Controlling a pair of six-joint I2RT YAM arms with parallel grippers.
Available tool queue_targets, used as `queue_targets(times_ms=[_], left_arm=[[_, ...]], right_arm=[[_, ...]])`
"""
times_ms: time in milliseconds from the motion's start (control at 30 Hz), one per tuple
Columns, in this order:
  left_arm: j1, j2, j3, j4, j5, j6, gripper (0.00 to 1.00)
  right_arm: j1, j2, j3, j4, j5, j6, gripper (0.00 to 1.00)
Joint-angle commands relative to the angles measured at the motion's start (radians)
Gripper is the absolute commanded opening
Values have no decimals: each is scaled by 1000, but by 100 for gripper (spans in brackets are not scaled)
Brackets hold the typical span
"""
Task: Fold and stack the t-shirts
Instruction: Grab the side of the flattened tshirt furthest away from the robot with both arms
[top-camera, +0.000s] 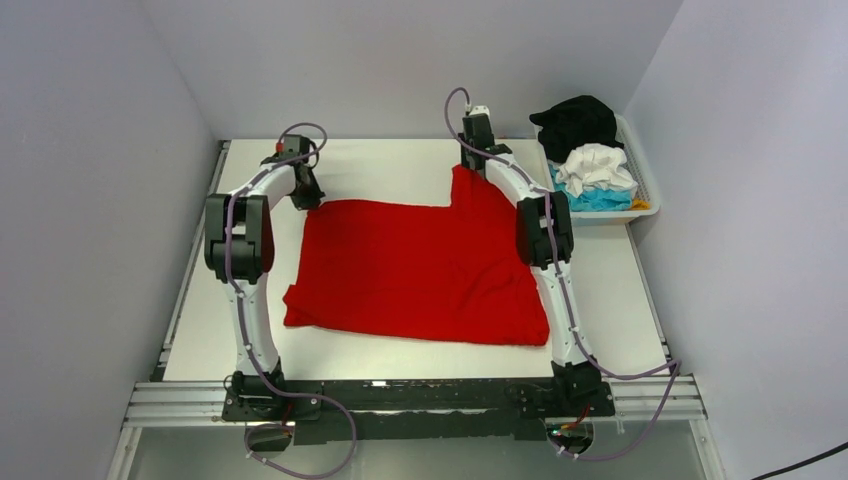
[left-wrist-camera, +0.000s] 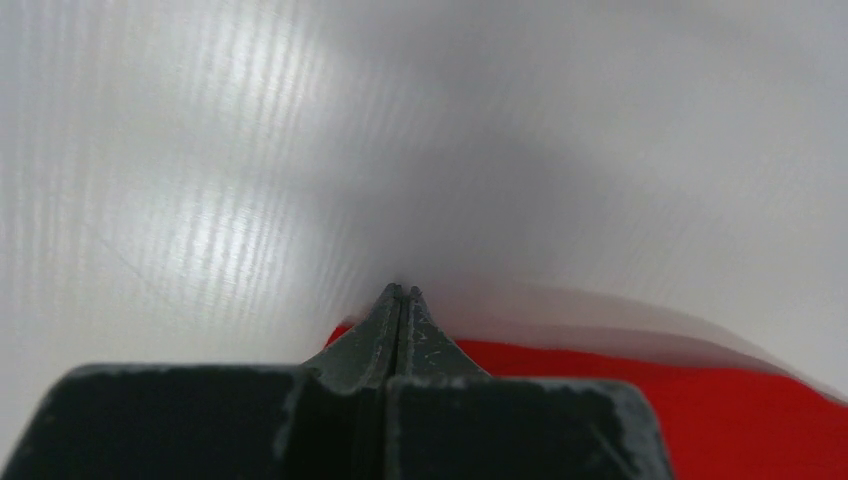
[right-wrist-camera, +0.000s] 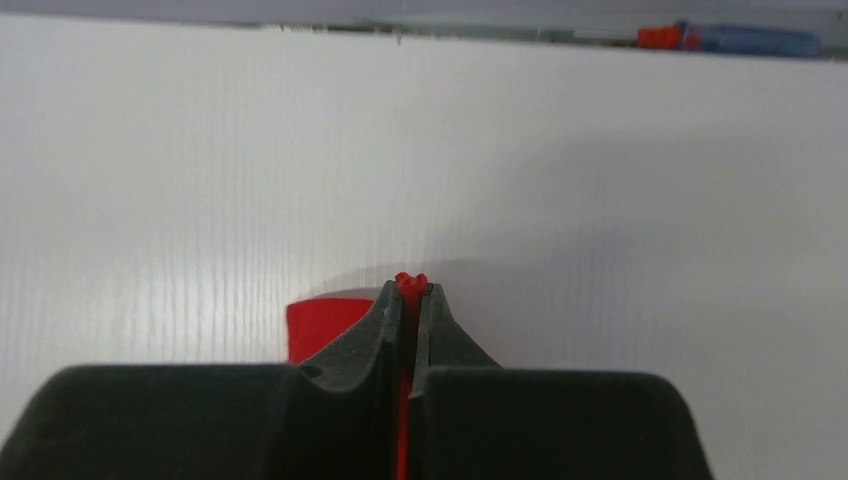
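The red shirt (top-camera: 420, 270) lies spread flat in the middle of the worktop (top-camera: 380, 160), its hem toward the left. That leaves both far corners of the cloth within my reach, one per arm. A flap of the shirt runs further toward the far edge on the right side.

My left gripper (top-camera: 308, 195) sits at the shirt's far-left corner. In the left wrist view the jaws are fully closed, tips touching. Red cloth (left-wrist-camera: 650, 400) shows under and behind them, but none between the tips, so I cannot tell whether cloth is caught.

My right gripper (top-camera: 470, 165) sits at the tip of the far-right flap. In the right wrist view the jaws are closed on a small bead of red cloth (right-wrist-camera: 411, 285) pinched between the tips. More of the shirt (right-wrist-camera: 320, 330) shows below to the left.

Judgement: both far corners are addressed so the far edge can be lifted evenly and brought toward the near edge for the first fold.

The black shirt (top-camera: 575, 120), white shirt (top-camera: 595, 165) and turquoise shirt (top-camera: 590, 198) wait unfolded in the basket (top-camera: 650, 205) at the far-right corner.
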Motion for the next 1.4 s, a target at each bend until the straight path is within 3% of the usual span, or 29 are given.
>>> queue_targets(times_ms=[0,167,467,633,700,767,833,1067,1367], left_arm=[[32,-18,54,37,37,-10,0],[34,-22,85,62,67,16,0],[27,-146,-66,142,151,19,0],[25,-204,-138,151,103,5,0],[30,-179,-95,104,65,4,34],[38,-147,-41,71,18,0,52],[53,-106,-4,68,12,-10,62],[96,29,107,72,57,-33,60],[90,60,56,107,148,-33,53]], right_arm=[[-23,39,141,62,-43,-33,0],[-25,-11,84,130,-158,-74,0],[14,-324,-359,308,-206,-206,0],[39,-460,-535,371,-180,-212,0],[41,-474,-554,372,-180,-208,0],[40,-472,-546,362,-172,-196,0],[41,-462,-534,351,-181,-190,0],[41,-437,-514,340,-186,-182,0],[41,-426,-522,340,-190,-185,0]])
